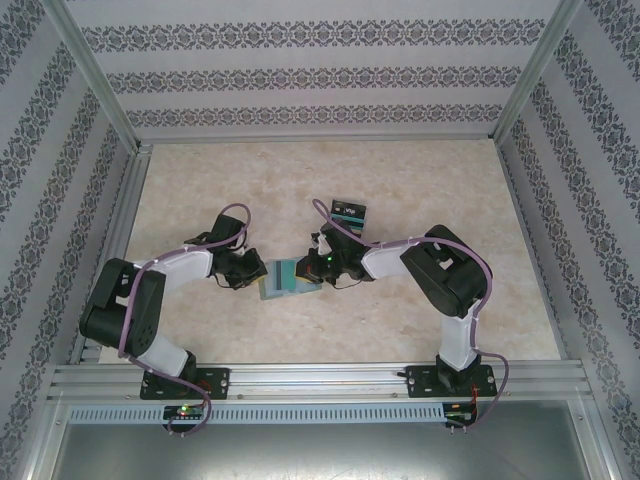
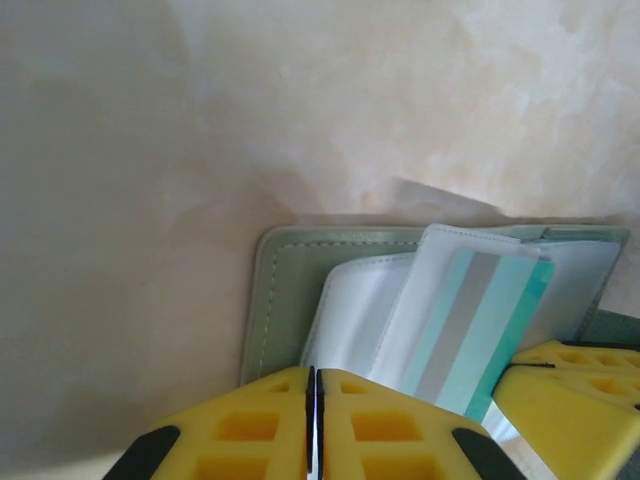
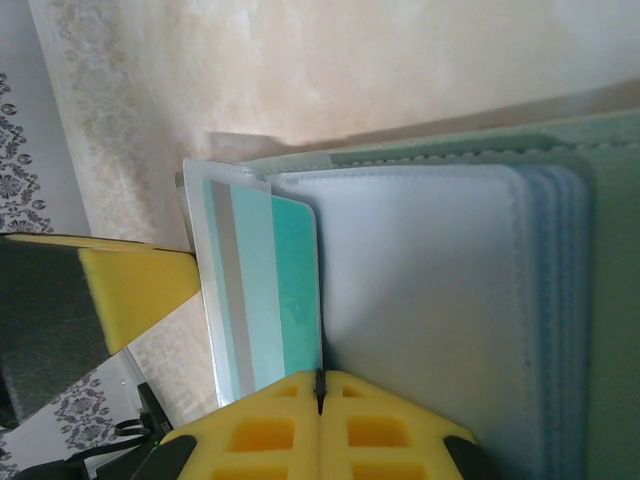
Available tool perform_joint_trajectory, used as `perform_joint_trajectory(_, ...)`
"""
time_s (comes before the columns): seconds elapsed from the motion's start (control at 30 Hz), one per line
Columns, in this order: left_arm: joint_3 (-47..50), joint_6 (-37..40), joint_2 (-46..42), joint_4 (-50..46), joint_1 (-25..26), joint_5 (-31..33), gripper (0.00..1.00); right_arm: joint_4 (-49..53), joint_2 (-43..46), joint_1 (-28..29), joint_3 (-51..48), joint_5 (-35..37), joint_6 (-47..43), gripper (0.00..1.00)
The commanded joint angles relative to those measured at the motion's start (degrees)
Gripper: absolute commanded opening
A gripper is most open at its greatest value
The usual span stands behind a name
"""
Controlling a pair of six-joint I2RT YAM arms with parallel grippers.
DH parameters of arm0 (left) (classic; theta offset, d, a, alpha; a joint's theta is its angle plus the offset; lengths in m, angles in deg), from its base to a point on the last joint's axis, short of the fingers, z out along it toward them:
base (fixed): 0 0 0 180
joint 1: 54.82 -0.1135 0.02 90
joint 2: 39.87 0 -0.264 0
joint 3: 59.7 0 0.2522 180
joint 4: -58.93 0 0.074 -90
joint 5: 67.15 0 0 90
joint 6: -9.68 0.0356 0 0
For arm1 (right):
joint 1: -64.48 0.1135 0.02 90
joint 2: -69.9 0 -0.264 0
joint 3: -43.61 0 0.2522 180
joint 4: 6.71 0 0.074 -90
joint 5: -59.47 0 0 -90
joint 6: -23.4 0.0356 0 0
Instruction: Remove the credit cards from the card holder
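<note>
Roughly mid-table, a little toward the near edge, the flat dull-green bifold card holder (image 1: 283,287) lies spread open on the pale marbled table (image 1: 420,180), between the two grippers. Its cover is a muted green with a stitched, rounded border, and the inside is a stack of pale blue-grey, slightly glossy sleeve pages. A thin teal plastic card with a grey stripe along it (image 2: 480,320) sticks partway out of one clear sleeve.

The left gripper (image 1: 248,278) sits at the holder's left edge, with its yellow fingers (image 2: 250,430) drawn almost together and a hairline slit between them. They overlap the holder's edge, but I cannot tell whether anything is pinched. The right gripper (image 3: 320,400) sits over the holder's inside with its jaws pressed together, meeting where the teal card's long edge runs beside a white sleeve page. Whether it grips the card or the page I cannot tell.

From above, a small staggered pile of black, teal and tan plastic cards (image 1: 348,211) lies on the table just beyond the right gripper, apart from the holder. The left wrist view brings out the stitching on the cover and the card's tilt within its sleeve. The right wrist view shows the layered edges of several sleeve pages fanned at the right.
</note>
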Motion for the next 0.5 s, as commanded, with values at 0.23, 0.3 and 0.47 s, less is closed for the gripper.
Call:
perform_joint_trajectory(0.23, -3.9, 0.9, -0.1, 1.5, 2.5, -4.9, 0.13, 3.8, -1.5, 0.6, 0.6, 1.1, -1.3, 0.01)
perform_joint_trajectory(0.3, -4.3, 0.7, 1.7, 1.8, 3.6, -4.7, 0.12, 3.7, -1.6, 0.7, 0.6, 1.2, -1.2, 0.03)
perform_joint_trajectory(0.47, -4.1, 0.7, 5.3, 0.8, 4.4, -3.0, 0.07, 3.6, -1.6, 0.8, 0.9, 0.9, -1.2, 0.1)
